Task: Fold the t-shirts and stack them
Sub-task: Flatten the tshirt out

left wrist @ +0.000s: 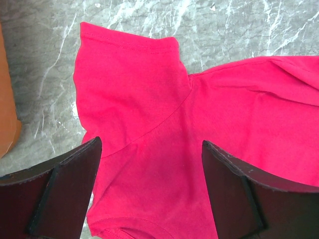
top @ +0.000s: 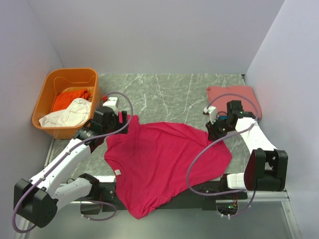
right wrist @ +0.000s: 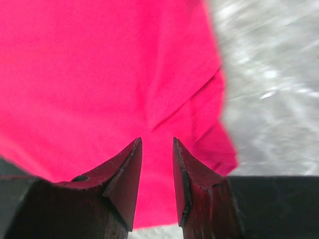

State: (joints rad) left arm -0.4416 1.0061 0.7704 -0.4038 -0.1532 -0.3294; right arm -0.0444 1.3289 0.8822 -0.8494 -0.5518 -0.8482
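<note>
A large crimson-pink t-shirt (top: 164, 164) lies spread on the marble table, its near side hanging over the near edge. My left gripper (top: 122, 122) hovers over its left sleeve and shoulder (left wrist: 134, 79), jaws wide open and empty (left wrist: 152, 149). My right gripper (top: 217, 130) is over the back corner of the shirt's hem end (right wrist: 199, 114). Its jaws stand a narrow gap apart (right wrist: 157, 142), with smooth cloth showing between them and nothing pinched. A folded salmon-pink t-shirt (top: 234, 95) lies at the back right. An orange t-shirt (top: 67, 98) and a white one (top: 67, 115) lie in the tub.
The rigid orange plastic tub (top: 50, 84) stands at the back left, just beside my left arm; its wall shows at the left edge of the left wrist view (left wrist: 6, 124). Grey walls close in the table on three sides. Bare marble (top: 169, 92) lies behind the crimson shirt.
</note>
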